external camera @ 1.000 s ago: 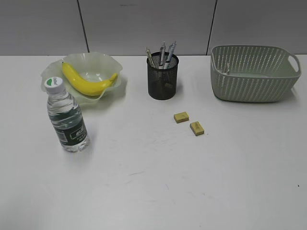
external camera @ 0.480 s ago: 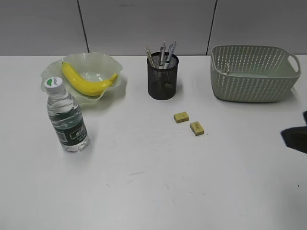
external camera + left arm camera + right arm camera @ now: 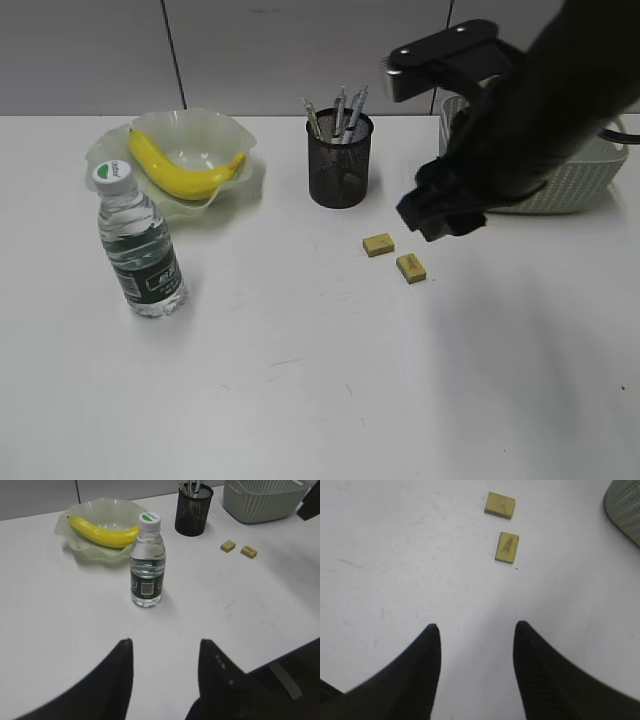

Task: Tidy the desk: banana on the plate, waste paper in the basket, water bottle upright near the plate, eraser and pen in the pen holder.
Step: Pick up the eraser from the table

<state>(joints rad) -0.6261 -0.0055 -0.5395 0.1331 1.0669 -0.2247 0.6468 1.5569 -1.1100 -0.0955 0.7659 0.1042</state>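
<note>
Though curved, banana [image 3: 185,172] lengthwise left-right.

Blurred right arm [image 3: 530,120] hides much of the basket [image 3: 590,180] at three o'clock; its gripper indistinct.

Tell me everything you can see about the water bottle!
The water bottle is small, made of clear plastic, with a white cap bearing a green mark. A dark green label with white print and a barcode wraps its lower half. It looks nearly full of water. It stands upright on the white desk, just in front of the wavy pale-green plate that holds the banana, a little apart from the plate. Nothing touches it but the desk.
</note>
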